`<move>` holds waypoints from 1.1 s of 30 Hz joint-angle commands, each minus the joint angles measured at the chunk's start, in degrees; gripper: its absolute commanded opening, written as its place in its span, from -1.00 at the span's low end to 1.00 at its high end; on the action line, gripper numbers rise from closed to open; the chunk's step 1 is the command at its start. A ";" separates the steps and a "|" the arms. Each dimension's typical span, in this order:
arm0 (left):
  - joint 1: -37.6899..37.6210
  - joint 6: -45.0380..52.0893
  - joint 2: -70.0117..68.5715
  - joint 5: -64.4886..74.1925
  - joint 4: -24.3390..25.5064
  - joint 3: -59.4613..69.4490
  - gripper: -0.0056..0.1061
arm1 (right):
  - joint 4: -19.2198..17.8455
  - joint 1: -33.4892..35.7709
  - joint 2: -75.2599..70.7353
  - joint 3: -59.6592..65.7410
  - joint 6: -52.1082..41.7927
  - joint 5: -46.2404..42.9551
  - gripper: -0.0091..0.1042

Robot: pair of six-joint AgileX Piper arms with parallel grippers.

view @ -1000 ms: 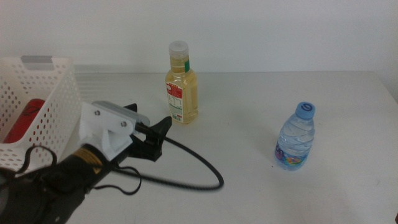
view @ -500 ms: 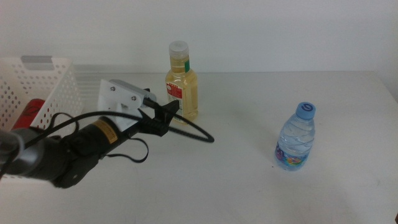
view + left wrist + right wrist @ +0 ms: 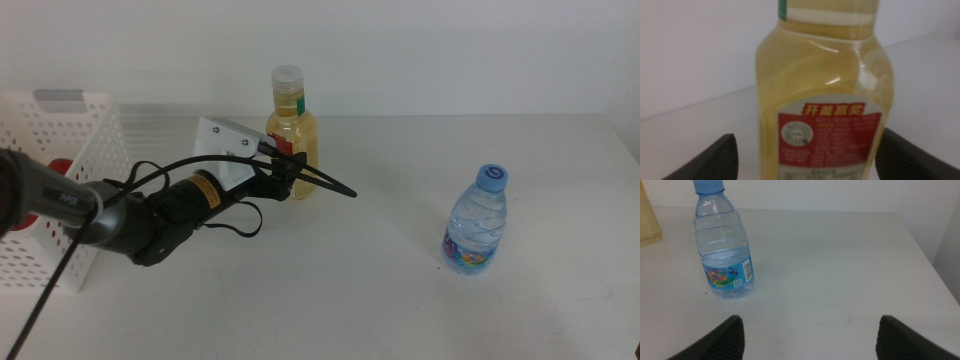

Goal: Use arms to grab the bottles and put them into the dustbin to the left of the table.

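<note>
From the middle view I see my left tool (image 3: 287, 172) reaching in from the left side, right at the yellow-liquid bottle (image 3: 292, 135), which stands upright toward the far edge of the desk (image 3: 400, 300). Through the left wrist camera the same bottle (image 3: 822, 100) fills most of the picture, its red label facing me, and my two jaw tips sit spread on either side of its lower body; I see no contact with it there, so I read the left tool as spread around the bottle rather than pinching it. A black cable (image 3: 325, 185) runs from the tool out in front of the bottle's base. The white perforated dustbin (image 3: 95, 150) sits at the left edge of the desk, just beside my left arm, and something red (image 3: 58, 167) shows through its holes; I cannot make out more of it. The blue-capped water bottle (image 3: 476, 222) stands upright on the right part of the desk, well apart from the yellow one. My right wrist camera looks at that water bottle (image 3: 724, 245) from nearby, with the right tool (image 3: 810, 335) hanging above the bare desk, its jaws spread wide and holding nothing; this tool does not show in the middle view.
</note>
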 commanded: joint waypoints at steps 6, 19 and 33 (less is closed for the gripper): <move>0.22 -4.50 1.88 -4.20 0.32 -8.28 0.71 | -0.39 -0.31 -1.55 -0.39 -0.57 -3.95 0.68; -1.43 -5.89 6.39 1.98 2.05 -19.49 0.71 | -0.39 -0.31 -1.55 -0.39 -0.57 -3.95 0.68; -3.83 -4.77 7.40 3.33 -7.36 -21.90 0.68 | -0.39 -0.31 -1.55 -0.39 -0.57 -3.95 0.68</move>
